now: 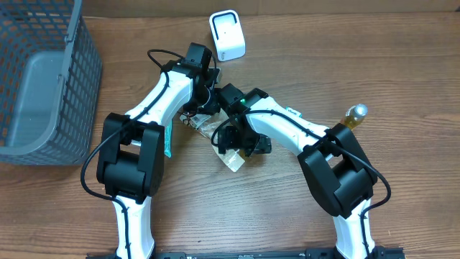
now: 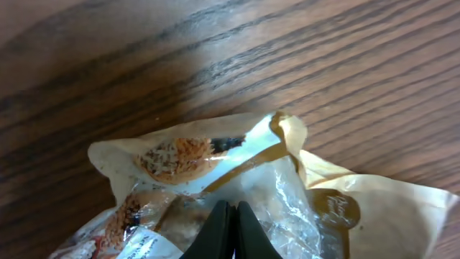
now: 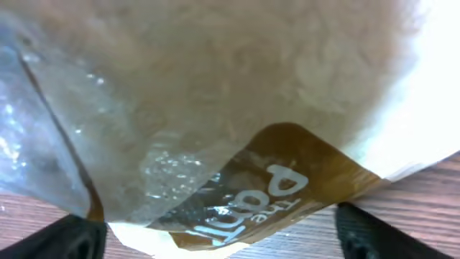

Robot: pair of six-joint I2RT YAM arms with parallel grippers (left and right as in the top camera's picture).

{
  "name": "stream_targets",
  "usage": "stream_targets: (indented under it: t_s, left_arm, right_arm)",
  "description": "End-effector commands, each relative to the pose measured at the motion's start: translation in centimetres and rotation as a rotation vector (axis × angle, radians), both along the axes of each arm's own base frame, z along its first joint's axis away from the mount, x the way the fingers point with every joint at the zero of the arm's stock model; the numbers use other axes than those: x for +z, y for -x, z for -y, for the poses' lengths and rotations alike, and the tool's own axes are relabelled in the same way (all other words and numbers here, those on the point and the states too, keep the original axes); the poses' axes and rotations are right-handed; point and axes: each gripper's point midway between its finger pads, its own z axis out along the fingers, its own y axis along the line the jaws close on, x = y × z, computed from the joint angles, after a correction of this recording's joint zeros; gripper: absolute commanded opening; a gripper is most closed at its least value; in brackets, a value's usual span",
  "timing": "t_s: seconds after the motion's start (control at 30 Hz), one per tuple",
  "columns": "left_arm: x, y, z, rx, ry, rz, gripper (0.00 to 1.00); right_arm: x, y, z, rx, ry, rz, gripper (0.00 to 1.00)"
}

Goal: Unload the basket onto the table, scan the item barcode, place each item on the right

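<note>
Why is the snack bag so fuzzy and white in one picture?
Right wrist view: the bag sits close to the camera, so it blurs, and its right side washes out white. Left wrist view: sharper, with glare on the plastic. Overhead view: even light.

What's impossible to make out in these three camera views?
- Barcode: unseen in every view; overhead, the left arm and right arm cover most of the bag.
- Full wording on the label: right wrist, partly readable upside down, cut by the bag's edge.
- Whether the left gripper pinches film: left wrist, shut fingertips hide the contact.
- Bottle: overhead, right arm hides its lower part.
</note>
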Motion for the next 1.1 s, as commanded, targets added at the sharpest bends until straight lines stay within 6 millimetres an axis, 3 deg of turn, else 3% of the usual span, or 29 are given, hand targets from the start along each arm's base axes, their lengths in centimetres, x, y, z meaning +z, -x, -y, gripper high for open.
stream_targets:
  t_s: [0.0,0.37,0.57,0.77,1.07]
  left_arm:
    - [-1.5,0.4,-0.9,0.030,-0.039,-0.032,0.04]
    - [-1.9,2.1,-3.8,0.215,-0.092,-0.157,0.04]
    - [-1.9,2.4,-4.6,0.206,-0.100,-0.173,0.05]
    - [-1.9,2.4,-4.5,0.182,-0.099,-0.169,0.12]
    - [-1.9,2.4,-4.5,0.182,-0.098,-0.168,0.09]
  right_arm:
    - [-0.7,-0.3,1.3,0.031,0.040,0.007,1.00]
    - [4.6,-2.4,0.1,-0.018,-0.247,-0.020,1.00]
    - [4.9,-4.0,-0.1,-0.039,-0.300,0.018,1.00]
    - [4.8,-5.3,-0.1,-0.093,-0.283,0.069,1.00]
    - [4.3,-8.0,0.2,-0.117,-0.246,0.197,0.99]
